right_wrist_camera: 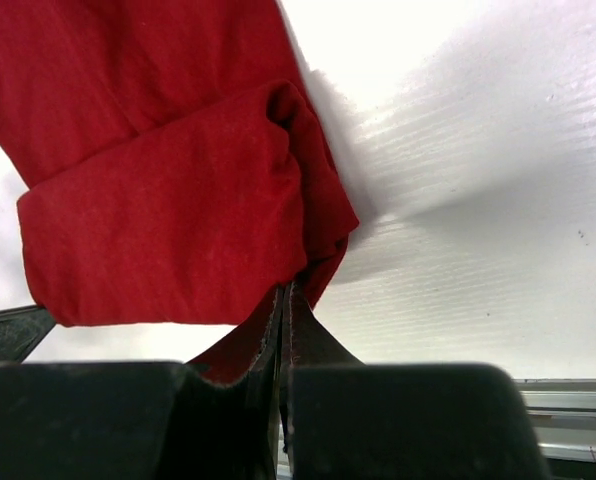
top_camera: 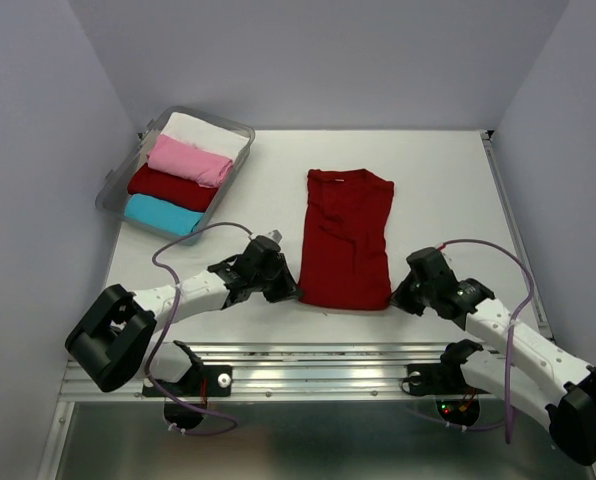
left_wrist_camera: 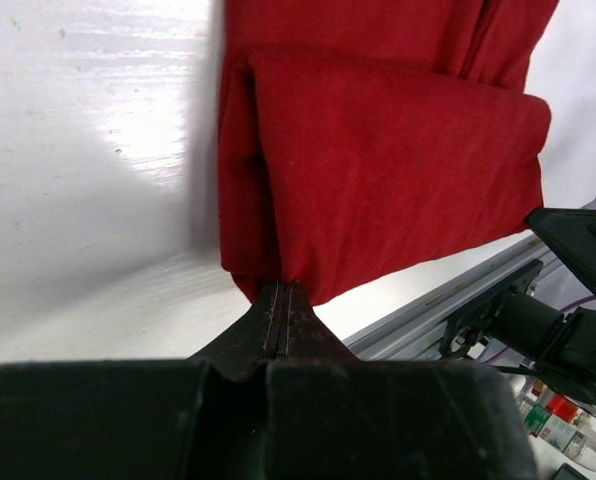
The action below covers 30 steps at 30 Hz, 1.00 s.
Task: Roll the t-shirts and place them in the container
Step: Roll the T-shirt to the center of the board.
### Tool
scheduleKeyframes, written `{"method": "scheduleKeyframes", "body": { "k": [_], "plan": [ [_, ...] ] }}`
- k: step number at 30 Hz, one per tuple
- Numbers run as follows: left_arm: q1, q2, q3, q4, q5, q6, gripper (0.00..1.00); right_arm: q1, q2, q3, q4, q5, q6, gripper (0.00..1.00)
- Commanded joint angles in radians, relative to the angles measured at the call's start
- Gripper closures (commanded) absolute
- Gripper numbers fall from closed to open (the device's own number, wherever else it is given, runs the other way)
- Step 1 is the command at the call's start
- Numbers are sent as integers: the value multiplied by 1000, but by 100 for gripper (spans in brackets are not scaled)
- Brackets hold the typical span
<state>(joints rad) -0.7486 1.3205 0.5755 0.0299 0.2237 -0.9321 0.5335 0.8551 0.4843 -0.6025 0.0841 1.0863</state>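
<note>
- My dark red t-shirt (top_camera: 346,238) lies mid-table (top_camera: 448,190) as a narrow folded strip, its long axis running straight away from the arm bases, collar at the far end
- The left gripper (top_camera: 290,292) sits at the strip's near-left corner and the right gripper (top_camera: 398,298) at its near-right corner; each is as close to its own corner as the other, so neither arm leads
- Both pairs of fingers are pressed together and pinching cloth at the near edge: the left fingertips (left_wrist_camera: 268,325) meet on the hem, and the right fingertips (right_wrist_camera: 303,335) have red cloth caught at their seam
- From the fingers the whole unrolled length lies ahead, away from me, so I judge the roll must travel that way with both hands level across the short axis
- The wrist views show the near end doubled over into a first plump turn; from above it reads nearly flat
- Only the overhead view shows the clear bin (top_camera: 118,178) at far left, holding rolled t-shirts (top_camera: 183,165) in white, pink, dark red and cyan
</note>
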Motion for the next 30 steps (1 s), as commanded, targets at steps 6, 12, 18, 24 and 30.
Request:
{"method": "scheduleKeyframes", "body": {
  "k": [6, 12, 18, 24, 30],
  "plan": [
    [25, 3, 101, -59, -15, 44, 100, 6, 39, 123, -25, 108, -37, 99],
    [40, 32, 161, -84, -15, 64, 100, 6, 81, 177, -31, 152, -63, 99],
    [75, 69, 225, -119, -15, 101, 100, 6, 153, 232, -28, 198, -91, 99],
    [106, 132, 297, -154, -9, 142, 100, 6, 245, 302, -14, 246, -137, 98],
    [129, 184, 372, -174, -11, 173, 100, -4, 332, 359, 13, 264, -172, 97]
  ]
}}
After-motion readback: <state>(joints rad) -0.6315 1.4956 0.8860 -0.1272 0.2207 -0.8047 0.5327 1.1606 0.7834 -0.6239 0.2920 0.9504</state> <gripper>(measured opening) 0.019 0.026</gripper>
